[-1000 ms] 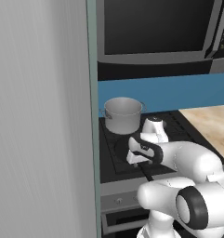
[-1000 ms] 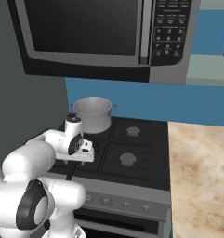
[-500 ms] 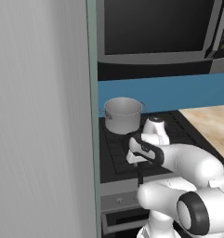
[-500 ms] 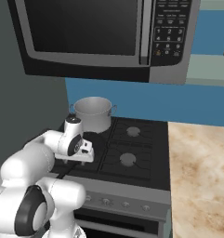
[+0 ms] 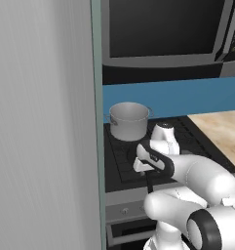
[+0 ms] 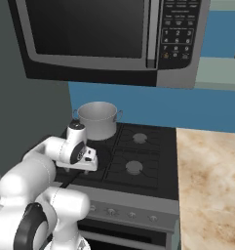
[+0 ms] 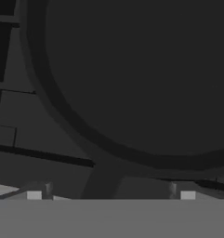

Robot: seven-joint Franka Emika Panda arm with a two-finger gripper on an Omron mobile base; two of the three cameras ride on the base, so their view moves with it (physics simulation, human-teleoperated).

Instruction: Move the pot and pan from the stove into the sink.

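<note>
The microwave (image 6: 104, 39) hangs directly above the stove (image 6: 138, 156), its keypad on the right of the door; the markings on the keys are too small to read. Left of the stove stands a tall grey panel (image 5: 41, 122), and right of the stove lies a beige stone-patterned bench (image 6: 211, 190). A blue wall (image 5: 177, 97) runs behind the stove. The stove's steel front carries a row of knobs, with no lettering legible on it.

The pot (image 6: 97, 119) sits upright on the stove's back left burner, just beside the blue wall. The pan (image 7: 141, 74) rests on the stove's front left burner, in front of the pot, with its thin handle pointing toward the stove's front edge.

The gripper (image 7: 111, 195) hovers low over the pan where handle meets rim. Its fingers (image 7: 34, 195) stand spread wide on either side of the handle and grip nothing.
</note>
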